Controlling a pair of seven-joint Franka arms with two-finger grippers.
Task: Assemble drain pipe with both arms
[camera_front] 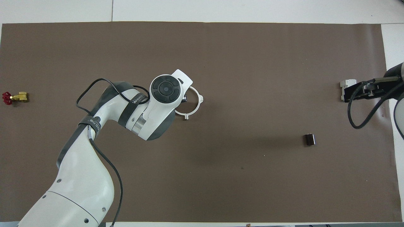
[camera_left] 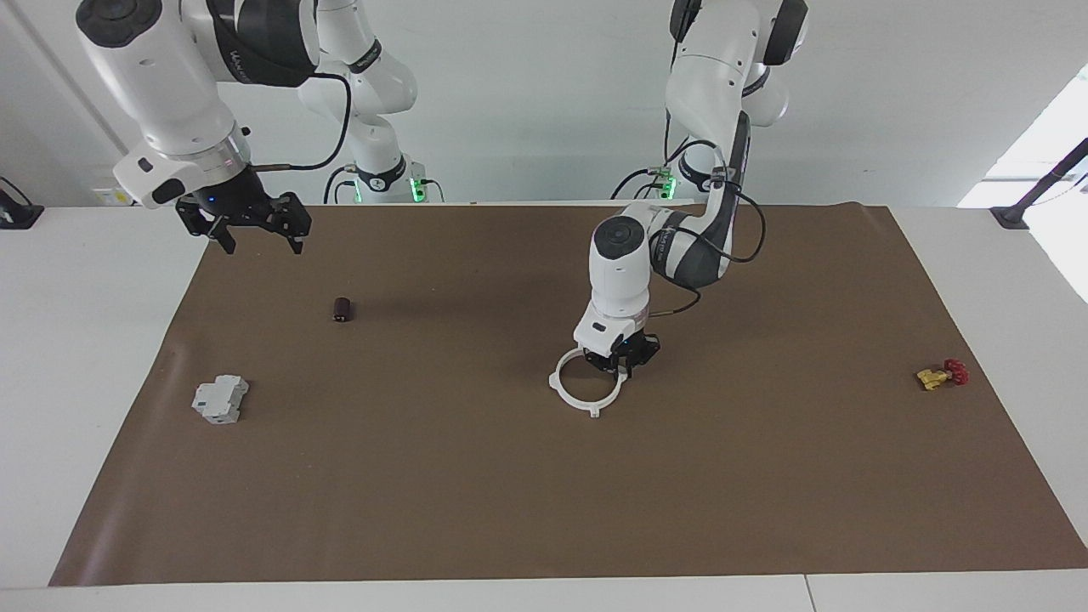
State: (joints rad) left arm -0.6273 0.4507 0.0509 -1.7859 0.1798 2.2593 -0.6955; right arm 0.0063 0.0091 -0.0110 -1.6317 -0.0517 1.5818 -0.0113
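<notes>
White plastic, the drain pipe (camera_left: 586, 387) (camera_front: 193, 105) lies flat on the brown mat (camera_left: 544, 476) (camera_front: 221, 176) as one joined ring with outward tabs. The left gripper (camera_left: 619, 364) is down at the ring's edge nearest the robots, fingers pointing at the mat; whether they pinch the rim I cannot tell. The right gripper (camera_left: 255, 228) (camera_front: 359, 93) waits in the air with its fingers spread and nothing between them, over the right arm's end of the mat. Below it lie a small dark cylinder (camera_left: 342, 309) (camera_front: 309, 139) and a grey boxy block (camera_left: 220, 399) (camera_front: 346, 86). Well apart from the left gripper, at the left arm's end, sits a yellow-and-red valve (camera_left: 942, 375) (camera_front: 13, 97).
</notes>
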